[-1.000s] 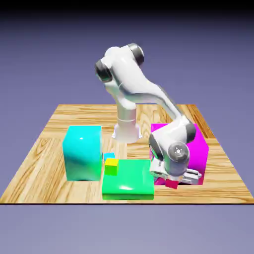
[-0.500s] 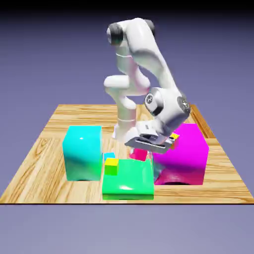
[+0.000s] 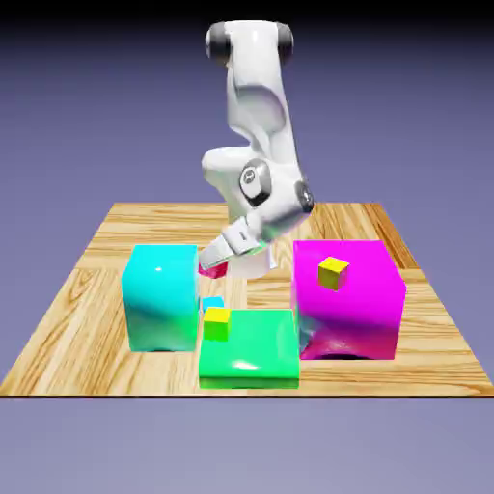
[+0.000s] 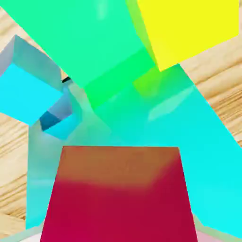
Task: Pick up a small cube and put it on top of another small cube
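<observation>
On the exterior view's left of a wooden table (image 3: 106, 241) stands a big cyan block (image 3: 161, 296). Just beside its lower right corner sit a small cyan cube (image 3: 211, 304) and, touching that, a small yellow cube (image 3: 217, 324) on the low, flat green block (image 3: 249, 347). Above these, the white arm's gripper (image 3: 214, 264) is clenched on the small red cube (image 3: 212, 271), held in the air near the cyan block's upper right edge, clear of everything below. Only a sliver of red shows there. In the hand view the red cube (image 4: 118, 194) fills the bottom, plain, glossy and square-faced, with no long axis. Farthest right stands a big magenta block (image 3: 347, 299) with a second small yellow cube (image 3: 334, 273) on top.
</observation>
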`<action>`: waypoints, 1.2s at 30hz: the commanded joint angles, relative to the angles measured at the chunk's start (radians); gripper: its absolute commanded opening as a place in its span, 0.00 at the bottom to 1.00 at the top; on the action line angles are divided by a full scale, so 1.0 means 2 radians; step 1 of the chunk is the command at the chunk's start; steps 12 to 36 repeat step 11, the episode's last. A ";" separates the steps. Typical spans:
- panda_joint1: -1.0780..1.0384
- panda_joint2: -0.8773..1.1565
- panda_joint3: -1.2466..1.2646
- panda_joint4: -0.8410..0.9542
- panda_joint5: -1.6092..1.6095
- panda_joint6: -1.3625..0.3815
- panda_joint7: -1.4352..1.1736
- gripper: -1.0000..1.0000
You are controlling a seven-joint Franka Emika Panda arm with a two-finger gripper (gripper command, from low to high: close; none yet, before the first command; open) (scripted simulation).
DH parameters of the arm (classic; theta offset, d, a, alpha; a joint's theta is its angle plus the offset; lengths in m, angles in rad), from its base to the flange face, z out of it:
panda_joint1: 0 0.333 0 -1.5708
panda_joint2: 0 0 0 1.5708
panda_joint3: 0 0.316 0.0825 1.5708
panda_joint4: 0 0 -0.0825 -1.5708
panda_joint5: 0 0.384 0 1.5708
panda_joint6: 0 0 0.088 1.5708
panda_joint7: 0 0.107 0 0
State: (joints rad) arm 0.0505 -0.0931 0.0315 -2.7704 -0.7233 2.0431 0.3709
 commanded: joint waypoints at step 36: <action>-0.007 0.072 -0.018 -0.016 -0.082 0.081 0.050 1.00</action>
